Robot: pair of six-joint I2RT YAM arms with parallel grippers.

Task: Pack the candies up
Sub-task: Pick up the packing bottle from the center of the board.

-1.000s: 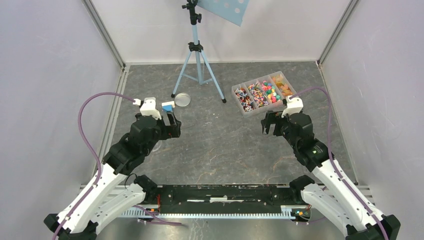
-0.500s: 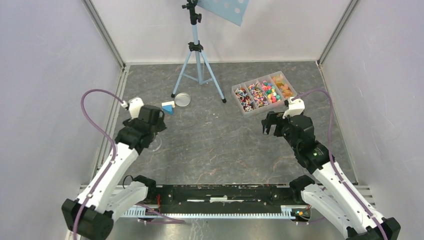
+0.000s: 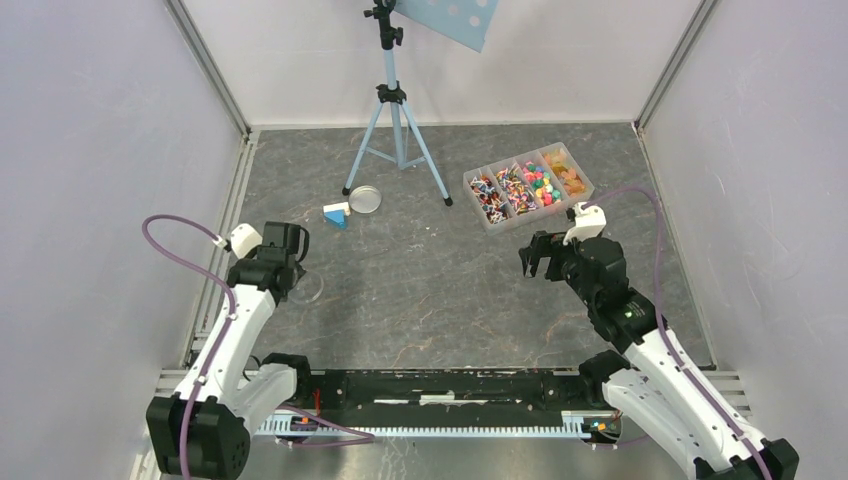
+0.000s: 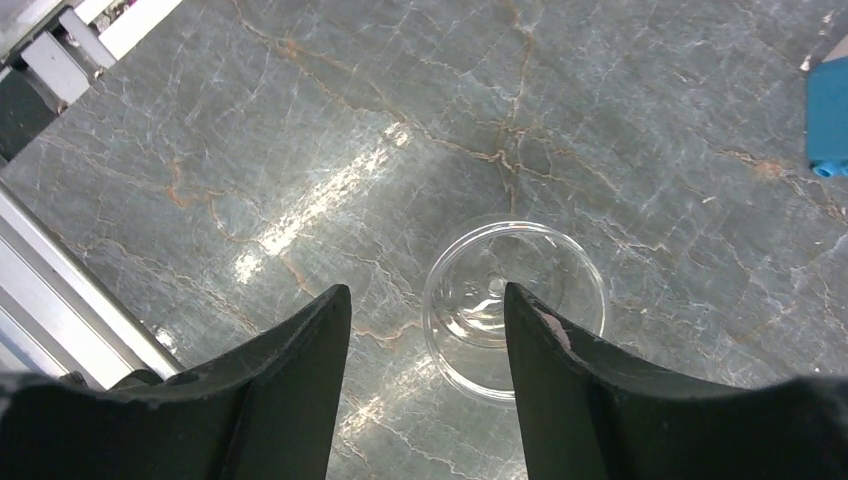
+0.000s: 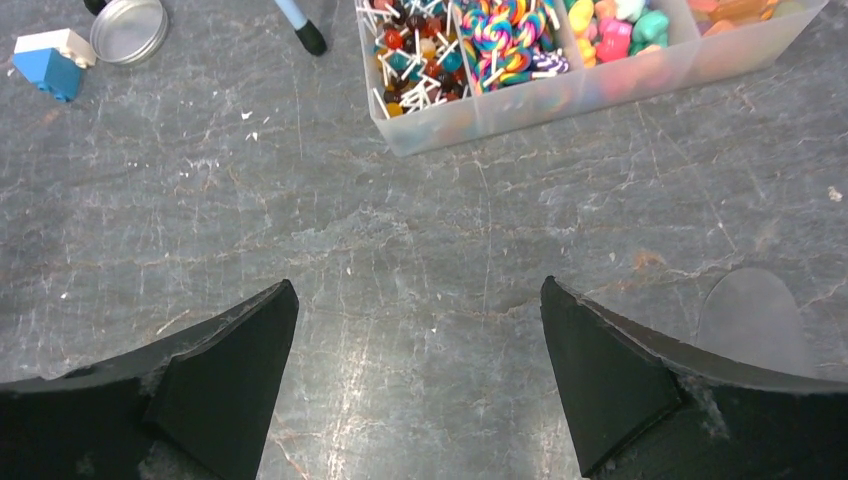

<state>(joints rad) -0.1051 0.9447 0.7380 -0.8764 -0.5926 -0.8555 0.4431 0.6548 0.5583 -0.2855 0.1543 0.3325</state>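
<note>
**Left arm at the empty jar: grip not yet made**

Finding. The left gripper hangs over a small clear round jar standing upright and empty on the grey stone-patterned floor. Its jaws stand partly apart with nothing between them. In the left wrist view the jar lies off-centre, partly under the right-hand finger and partly in the gap.

The right gripper is spread wide and holds nothing. It hovers on the near side of the divided clear tray.

Location of goods. All the candies lie in the tray's compartments at the far right of the floor, well apart from the jar. None is in the jar.

Assessment. The step in hand appears to be taking up the jar for filling.

Recommendation.
- Shift the left gripper sideways until the jar's wall sits between the fingers, or widen the jaws to span the whole jar.
- Descend square to the floor.
- Close gently; a light, smooth vessel is likely to skid or tip if one finger lands first.
- Keep the mouth upward.
</note>
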